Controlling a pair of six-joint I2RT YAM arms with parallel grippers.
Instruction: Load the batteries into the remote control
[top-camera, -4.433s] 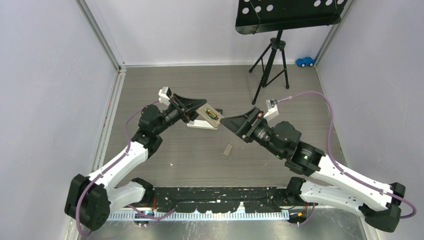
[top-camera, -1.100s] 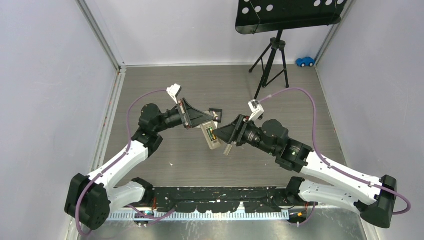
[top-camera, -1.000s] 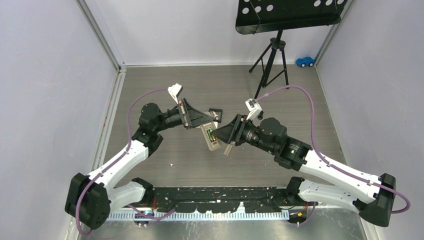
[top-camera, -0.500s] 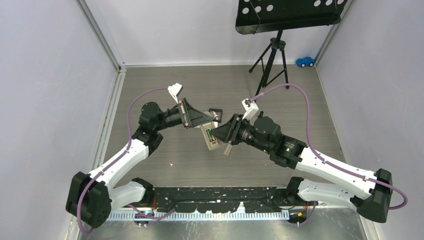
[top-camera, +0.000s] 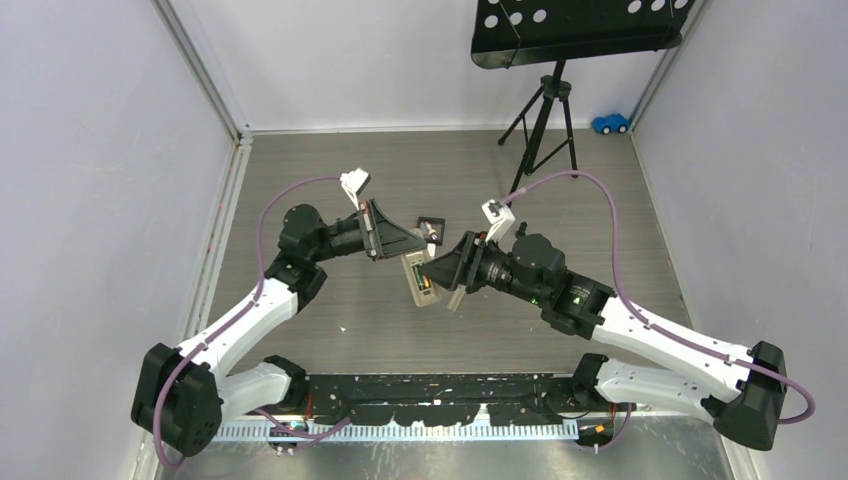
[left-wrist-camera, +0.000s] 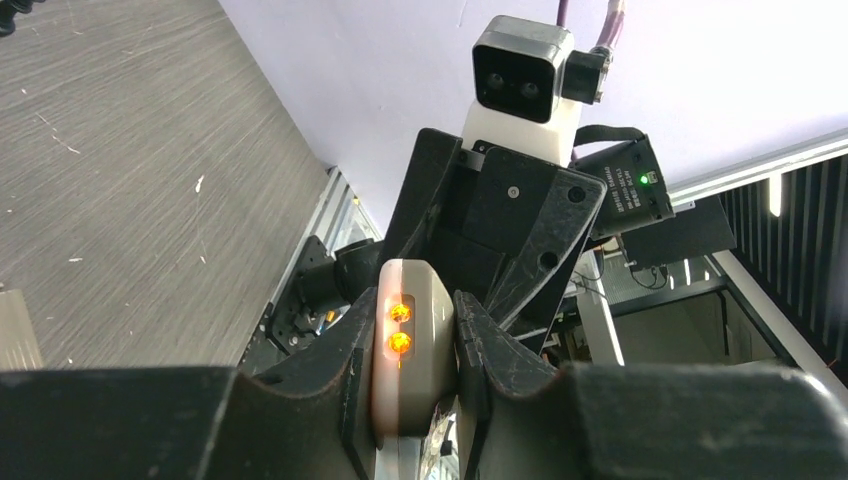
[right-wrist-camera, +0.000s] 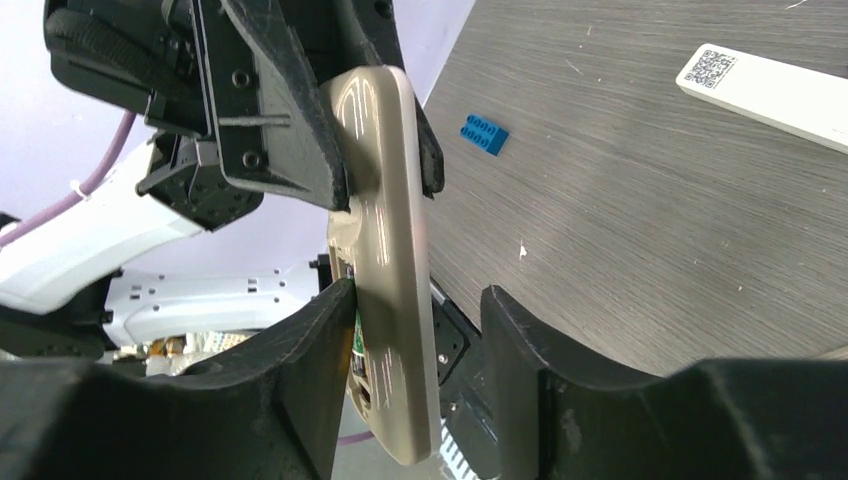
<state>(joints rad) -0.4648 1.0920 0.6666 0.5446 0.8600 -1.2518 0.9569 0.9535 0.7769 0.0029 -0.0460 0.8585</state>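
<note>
Pushed in closer from the right over the last second: the black 2-finger right gripper (top-camera: 434, 272), meeting the left one above the middle of the grey wood-grain table (top-camera: 330, 180). At the far edge, a black perforated music stand on a tripod (top-camera: 560, 40). Black 2-finger left gripper (left-wrist-camera: 412, 312) clamped tight on one end of the long slim white remote control with a grey-beige back (right-wrist-camera: 388, 250), held off the table and roughly level. Right gripper's jaws apart, straddling the remote control's other end, 1 finger close against it, a gap on the other side. Flat on the table beyond, a shorter white remote with a QR label (right-wrist-camera: 770, 90); apart from it, a small blue toy brick (right-wrist-camera: 485, 134). In the open compartment, a green-and-black cylinder battery (top-camera: 421, 284); any others not discernible.
</note>
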